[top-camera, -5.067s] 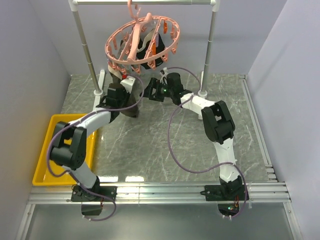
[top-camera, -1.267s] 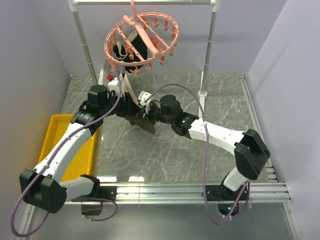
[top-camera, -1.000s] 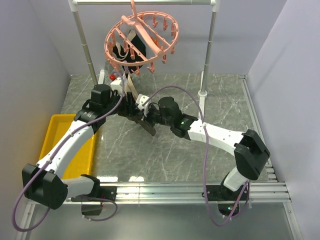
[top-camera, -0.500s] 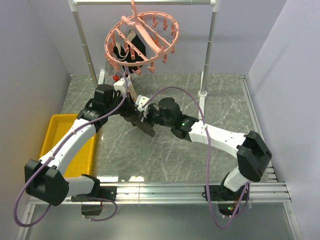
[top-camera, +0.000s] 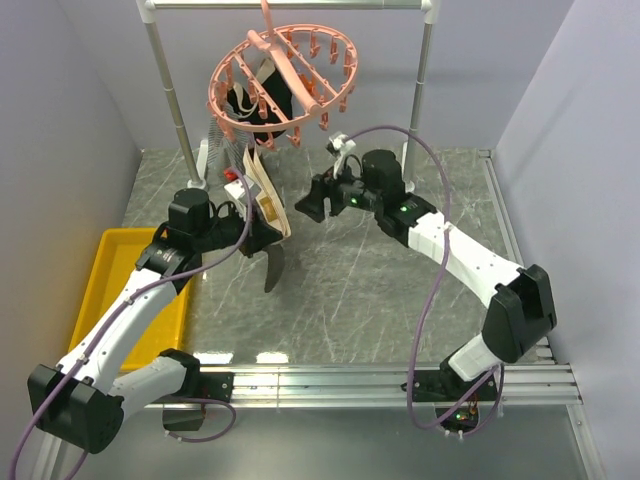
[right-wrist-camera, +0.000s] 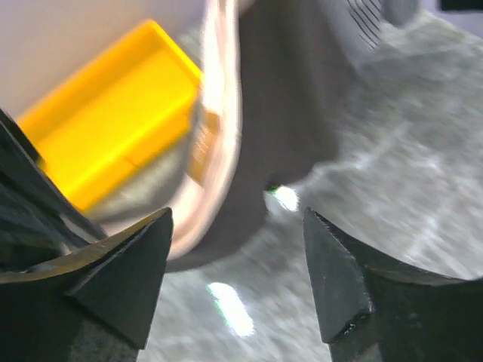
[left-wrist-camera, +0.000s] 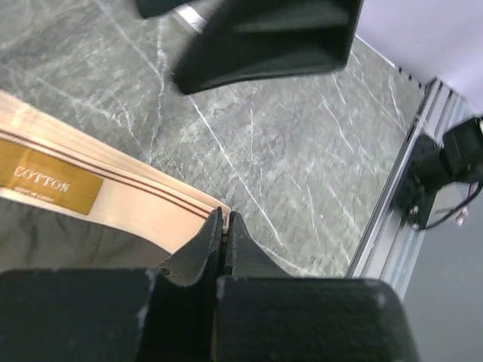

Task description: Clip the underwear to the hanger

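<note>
Since half a second ago the right gripper [top-camera: 306, 206] has let go and pulled back right, jaws wide and empty. The left gripper [left-wrist-camera: 225, 225] stays pinched on the waistband edge of the underwear [top-camera: 270, 208], which hangs just below the hanger [top-camera: 283, 75]. Bare table [top-camera: 350, 300] lies ahead.

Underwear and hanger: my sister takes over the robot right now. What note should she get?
Left pincer: shut on the underwear at its tan waistband, holding it up.
Right pincer: open, empty, beside the cloth.
Hanger: hangs on the white rail; the waistband's top end reaches it, clipped or not is unclear.
Done: underwear raised.
Left: check that clip, then peg the other side.
</note>
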